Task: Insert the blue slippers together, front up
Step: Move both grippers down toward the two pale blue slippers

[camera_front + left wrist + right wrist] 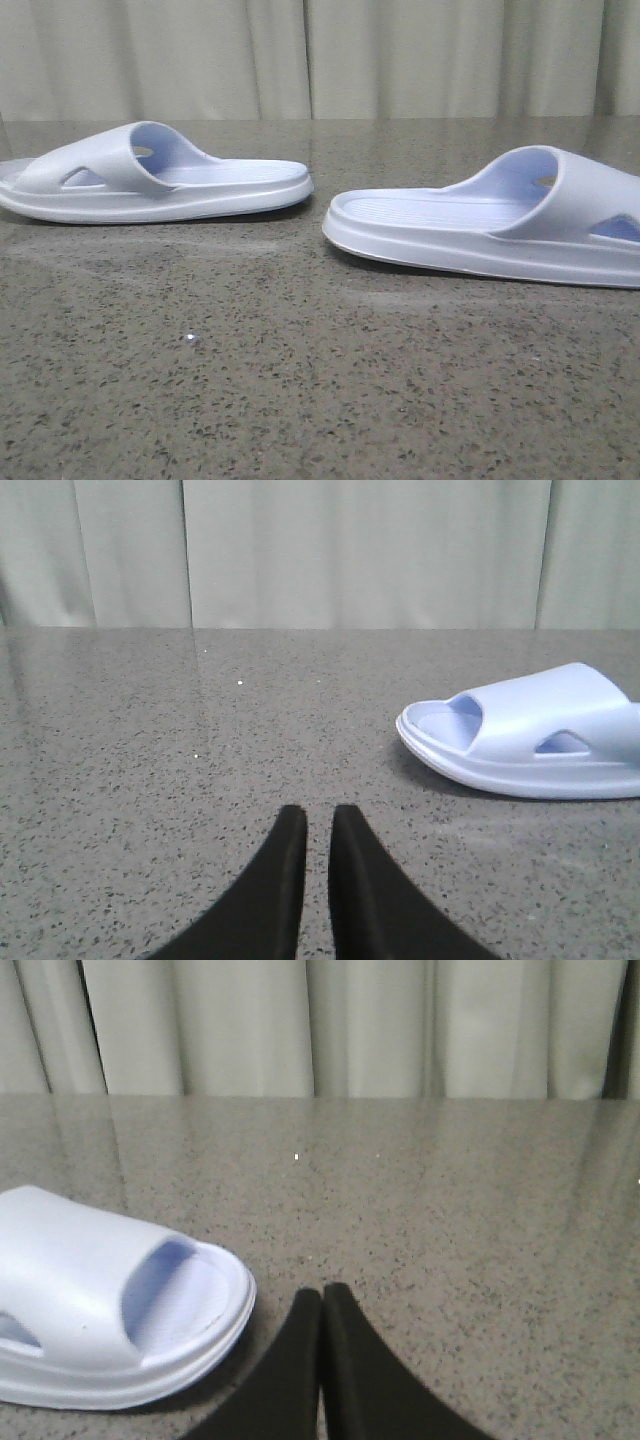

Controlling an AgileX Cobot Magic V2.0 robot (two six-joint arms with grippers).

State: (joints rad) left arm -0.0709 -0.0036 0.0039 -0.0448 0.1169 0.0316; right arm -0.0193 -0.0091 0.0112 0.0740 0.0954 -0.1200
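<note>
Two pale lavender-blue slippers lie sole-down on the speckled stone table, heel ends towards each other with a gap between them. The left slipper [150, 180] has its strap at the left; the right slipper [490, 225] has its strap at the right. Neither gripper shows in the front view. In the left wrist view my left gripper [318, 815] is empty, its black fingers nearly together with a thin slit, low over the table, apart from a slipper [530, 745]. In the right wrist view my right gripper [322, 1295] is shut and empty, just beside a slipper's toe end [110, 1300].
The dark speckled tabletop [320, 380] stretches in front of the slippers. A pale pleated curtain [320, 55] hangs behind the table's far edge.
</note>
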